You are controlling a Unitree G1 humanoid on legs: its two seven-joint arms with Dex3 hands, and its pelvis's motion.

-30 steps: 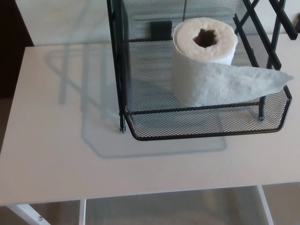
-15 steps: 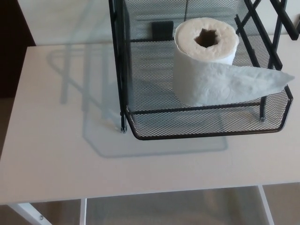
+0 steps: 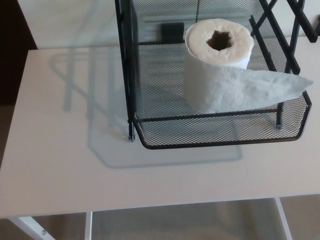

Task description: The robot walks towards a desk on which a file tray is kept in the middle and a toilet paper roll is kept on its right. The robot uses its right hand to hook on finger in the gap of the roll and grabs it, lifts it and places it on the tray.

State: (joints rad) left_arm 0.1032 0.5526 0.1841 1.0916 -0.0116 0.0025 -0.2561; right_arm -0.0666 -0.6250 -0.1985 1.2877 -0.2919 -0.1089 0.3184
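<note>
Head view: neither of my hands shows, so I cannot tell whether they are released or clenched. The roll (image 3: 218,65) stands upright inside the tray (image 3: 220,141), toward its right side, core hole facing up. A loose sheet trails from the roll over the tray's right wall. The tray sits on the desk (image 3: 75,165).
</note>
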